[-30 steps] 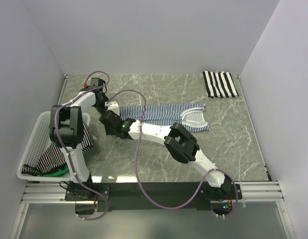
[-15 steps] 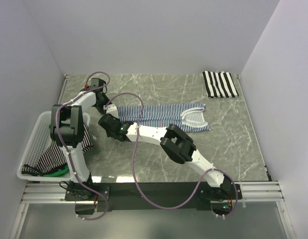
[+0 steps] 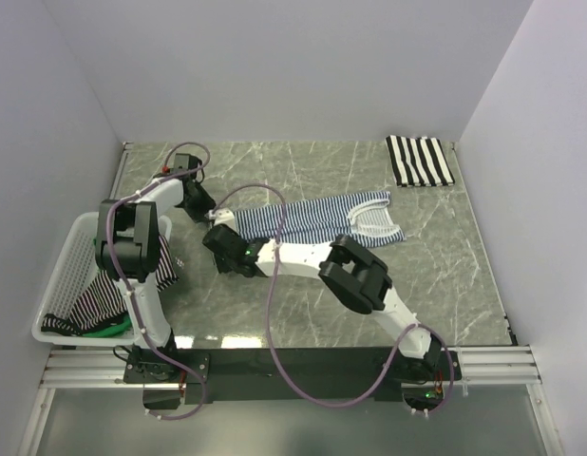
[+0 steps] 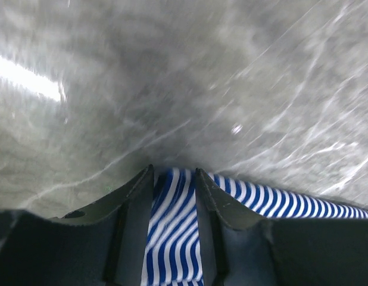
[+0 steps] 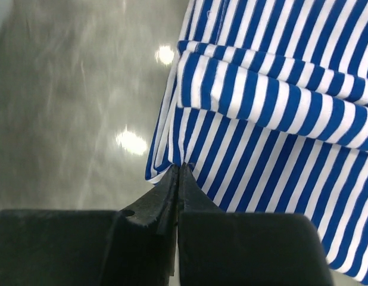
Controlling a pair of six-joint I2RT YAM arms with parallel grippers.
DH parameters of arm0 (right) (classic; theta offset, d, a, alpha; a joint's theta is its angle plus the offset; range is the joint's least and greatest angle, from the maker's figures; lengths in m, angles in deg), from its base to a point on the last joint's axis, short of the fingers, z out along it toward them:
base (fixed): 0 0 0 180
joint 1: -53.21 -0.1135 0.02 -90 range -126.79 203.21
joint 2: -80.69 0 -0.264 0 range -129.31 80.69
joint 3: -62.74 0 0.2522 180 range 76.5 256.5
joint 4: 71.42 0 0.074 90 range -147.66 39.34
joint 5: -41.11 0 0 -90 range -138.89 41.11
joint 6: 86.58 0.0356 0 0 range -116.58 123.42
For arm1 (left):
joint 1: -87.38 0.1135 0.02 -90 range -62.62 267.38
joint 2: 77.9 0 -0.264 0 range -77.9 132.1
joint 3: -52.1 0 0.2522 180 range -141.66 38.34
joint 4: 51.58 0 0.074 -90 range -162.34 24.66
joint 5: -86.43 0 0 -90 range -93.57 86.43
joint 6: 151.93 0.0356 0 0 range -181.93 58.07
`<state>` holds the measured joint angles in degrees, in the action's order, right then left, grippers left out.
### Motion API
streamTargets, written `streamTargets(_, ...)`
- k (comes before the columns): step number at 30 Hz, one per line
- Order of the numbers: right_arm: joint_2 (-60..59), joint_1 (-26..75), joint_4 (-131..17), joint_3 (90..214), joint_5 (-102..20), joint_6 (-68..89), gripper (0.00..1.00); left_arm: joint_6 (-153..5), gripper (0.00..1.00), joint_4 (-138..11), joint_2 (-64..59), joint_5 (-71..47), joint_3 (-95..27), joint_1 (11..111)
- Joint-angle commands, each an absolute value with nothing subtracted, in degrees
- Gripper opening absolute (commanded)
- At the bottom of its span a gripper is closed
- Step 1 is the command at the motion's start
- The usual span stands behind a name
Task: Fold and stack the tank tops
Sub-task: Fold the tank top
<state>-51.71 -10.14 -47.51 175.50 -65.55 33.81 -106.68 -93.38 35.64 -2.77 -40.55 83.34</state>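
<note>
The thin navy-and-white striped tank top (image 3: 312, 217) lies stretched across the middle of the marble table, with its white-trimmed openings toward the right. My left gripper (image 3: 209, 211) is part open at its far left corner; in the left wrist view the striped cloth (image 4: 172, 226) runs between the fingers (image 4: 174, 171). My right gripper (image 3: 223, 238) is shut on the near left corner; in the right wrist view the jaws (image 5: 180, 167) pinch the cloth edge (image 5: 273, 119). A folded broad black-and-white striped tank top (image 3: 419, 160) lies at the back right.
A white mesh basket (image 3: 58, 285) stands at the left edge and holds more striped garments (image 3: 105, 296) and something green. Grey walls close in the table on the left, back and right. Purple cables loop over both arms.
The right gripper has shifted with the tank top's left end. That end has moved a little right and bunched, so the shirt now lies slanted toward the back right.
</note>
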Motion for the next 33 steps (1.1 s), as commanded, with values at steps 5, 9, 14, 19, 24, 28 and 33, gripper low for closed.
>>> streamTargets(5,-35.27,-10.95,-48.25,150.18,-55.75,35.23,0.0,-110.36,0.4,-89.61,25.48,-6.82,-30.67,82.9)
streamTargets(9,-26.55,-11.83,-50.98,138.22,-55.39,37.42,0.0,-110.36,0.43,-88.11,19.76,-8.49,-24.52,82.37)
streamTargets(14,-20.21,-12.88,-52.39,131.09,-55.92,39.36,0.2,-110.88,0.47,-87.14,11.41,-9.98,-18.89,80.17)
streamTargets(19,-15.47,-14.02,-51.51,130.82,-59.07,40.24,0.35,-113.17,0.46,-88.54,6.84,-7.18,-14.05,74.55)
streamTargets(24,-11.95,-14.64,-50.46,130.82,-65.57,40.95,0.39,-114.49,0.44,-89.07,4.63,-5.16,-10.45,70.94)
streamTargets(28,-14.04,-15.34,-49.76,132.92,-65.85,39.54,0.41,-114.58,0.43,-90.04,5.16,-3.66,-10.35,68.92)
streamTargets(33,-19.66,-18.33,-47.47,137.92,-66.46,38.14,0.42,-114.49,0.44,-89.16,7.09,-3.75,-10.44,68.3)
